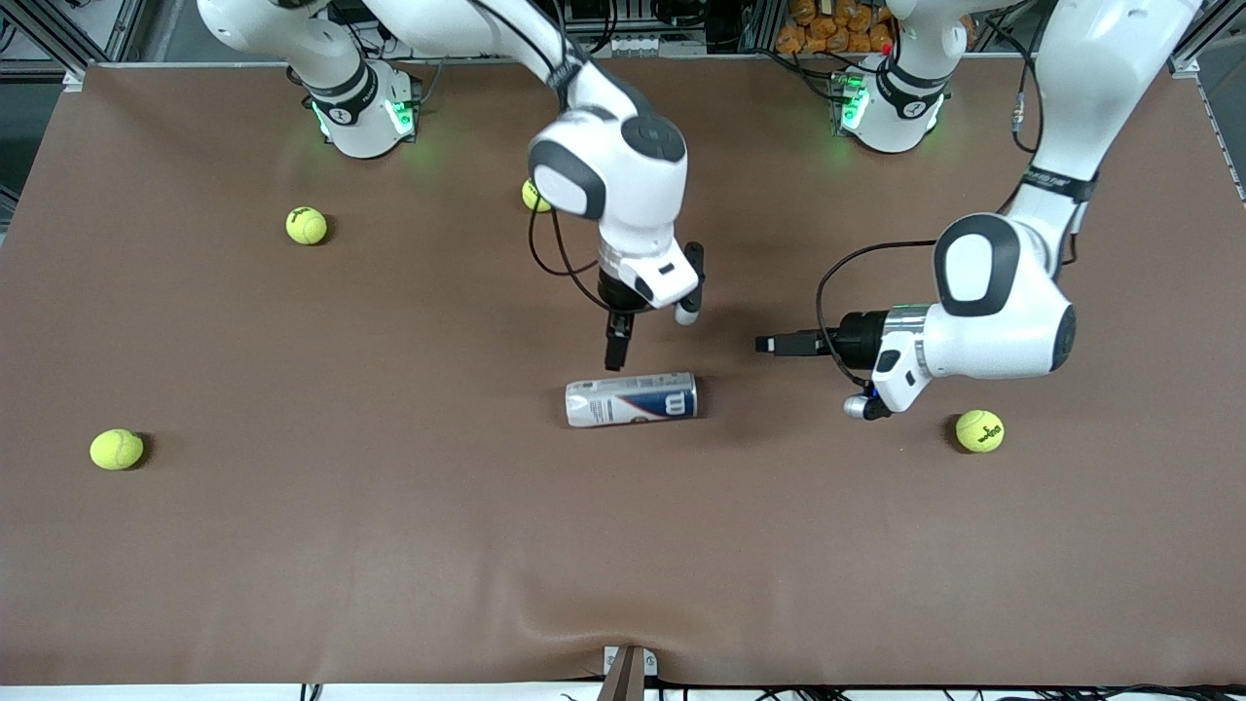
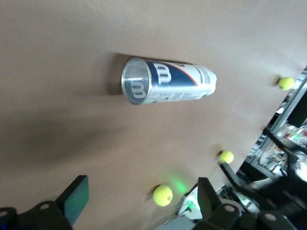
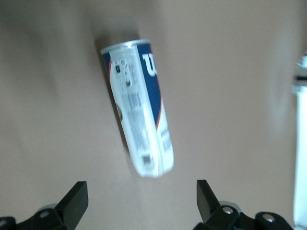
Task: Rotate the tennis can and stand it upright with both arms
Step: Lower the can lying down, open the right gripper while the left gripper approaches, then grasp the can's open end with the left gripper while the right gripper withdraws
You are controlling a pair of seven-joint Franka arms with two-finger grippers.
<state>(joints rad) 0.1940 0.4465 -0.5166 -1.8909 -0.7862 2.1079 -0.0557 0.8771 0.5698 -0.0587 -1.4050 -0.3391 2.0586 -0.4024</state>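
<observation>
Tennis can (image 1: 632,399) — slim cylinder, glossy white/navy label w/ white "W", silver rim; lies on its side mid-bench on matte brown mat (image 1: 389,565), long axis parallel to bench's long edges, rim end toward left arm's end.

Right gripper (image 1: 615,355) points straight down, over mat just beside can; fingers spread wide, nothing held.

Left gripper (image 1: 769,344) held slanted, aimed toward can's rim end, apart from it; fingers spread, empty.

Fuzzy yellow-green tennis balls scattered — one (image 1: 979,430) near left arm's wrist.

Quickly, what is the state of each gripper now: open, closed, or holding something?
Left gripper: open, empty, beside the lying white and navy tennis can.
Right gripper: open, empty, above that can.
</observation>
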